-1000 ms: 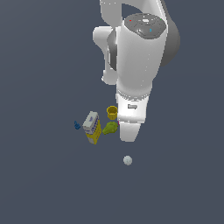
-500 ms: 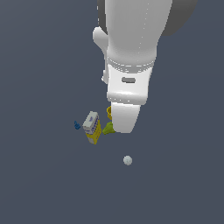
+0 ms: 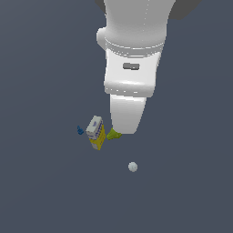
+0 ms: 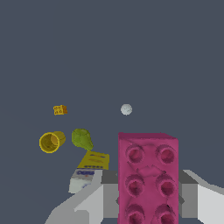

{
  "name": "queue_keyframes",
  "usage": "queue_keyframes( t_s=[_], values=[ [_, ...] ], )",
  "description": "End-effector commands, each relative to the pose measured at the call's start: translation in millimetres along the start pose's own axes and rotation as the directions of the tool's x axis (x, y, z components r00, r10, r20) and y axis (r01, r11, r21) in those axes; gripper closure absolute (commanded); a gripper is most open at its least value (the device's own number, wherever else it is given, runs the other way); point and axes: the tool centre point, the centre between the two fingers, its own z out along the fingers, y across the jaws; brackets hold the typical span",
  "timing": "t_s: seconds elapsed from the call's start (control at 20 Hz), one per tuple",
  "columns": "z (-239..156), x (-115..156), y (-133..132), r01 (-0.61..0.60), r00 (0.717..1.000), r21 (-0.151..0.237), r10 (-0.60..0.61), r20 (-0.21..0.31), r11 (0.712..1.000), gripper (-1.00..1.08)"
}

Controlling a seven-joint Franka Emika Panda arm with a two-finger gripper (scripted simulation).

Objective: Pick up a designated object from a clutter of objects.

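Wrist view: pink brick apparently between end effector fingers

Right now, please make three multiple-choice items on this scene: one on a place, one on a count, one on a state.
1. In the exterior view, the white ball lies
A. apart from the other items
B. on the grey-and-yellow box
C. inside a cup

2. Studs of the pink brick showing in the wrist view:
A. two
B. six
C. ten

3. The yellow cup
A. stands upright
B. lies on its side
C. is crushed flat

Answers: 1 A, bare floor surrounds it. 2 B, three rows of two. 3 A, its mouth faces up.
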Motion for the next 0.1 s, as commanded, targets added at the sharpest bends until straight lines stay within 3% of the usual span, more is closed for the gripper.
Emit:
queue_keyframes(
  t_s=[0.0,0.05],
  values=[
    [-2.2,-0.3,0.9,0.0,1.0,0.0,0.0,0.0,1.0,1.08],
    [-2.3,-0.3,1.0,0.0,1.0,0.0,0.0,0.0,1.0,1.08]
  ],
)
